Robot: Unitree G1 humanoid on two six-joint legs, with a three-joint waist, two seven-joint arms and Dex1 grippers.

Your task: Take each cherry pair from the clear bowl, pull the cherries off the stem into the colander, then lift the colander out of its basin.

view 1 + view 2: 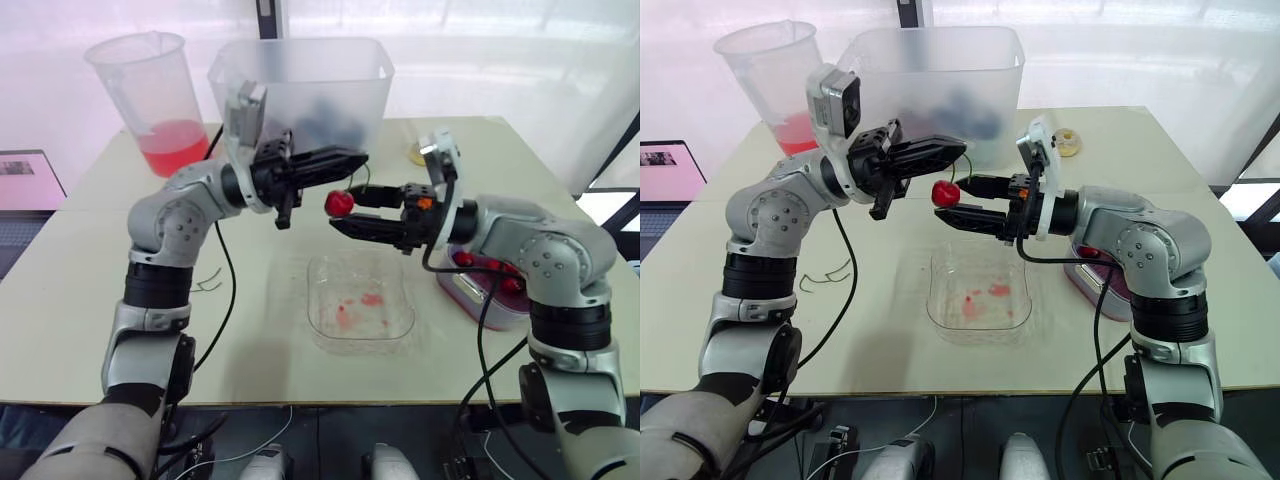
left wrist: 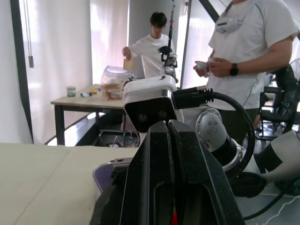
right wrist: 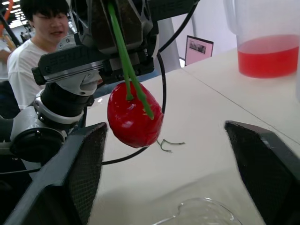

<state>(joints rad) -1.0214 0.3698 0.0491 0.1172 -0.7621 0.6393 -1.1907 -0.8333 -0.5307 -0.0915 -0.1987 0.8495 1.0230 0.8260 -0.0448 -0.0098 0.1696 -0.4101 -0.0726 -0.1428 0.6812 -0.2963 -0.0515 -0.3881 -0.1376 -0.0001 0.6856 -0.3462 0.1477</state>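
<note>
- A glossy red cherry [image 3: 133, 115] is seen hanging in the air from a thin green stem [image 3: 121, 51], above the table [image 1: 90, 300] and just beyond the far rim of the bowl [image 1: 398, 330].
- Two green strands are seen at the fruit: one is sunk into its top, the other is laid across its front. Whether a second cherry is hidden behind it cannot be told.
- Bright highlights are shown on the skin, and the shape is plump and slightly elongated.
- The stem is pinched by the left gripper [image 1: 358, 157], whose fingers [image 2: 161, 178] are pressed flat together with no gap between them.
- The right gripper [image 3: 165, 125] is spread wide, and nothing is gripped by it. The cherry is framed between its two fingers [image 3: 79, 168], nearer one of them, and is touched by neither as far as can be told.
- The bowl is clear and square-cornered, and faint red smears are marked on its bottom.
- A purple basin [image 1: 462, 300] is placed under the right forearm, and more cherries [image 1: 465, 259] are held in it. A colander cannot be told apart from it.
- Two loose stems [image 1: 207, 283] are left on the table by the left arm.
- A jug [image 1: 150, 95] with red liquid and a large frosted tub [image 1: 305, 85] are set at the far edge.
- A small screen [image 1: 20, 175] is seen beyond the table's left side, and its content is too small to be read.
</note>
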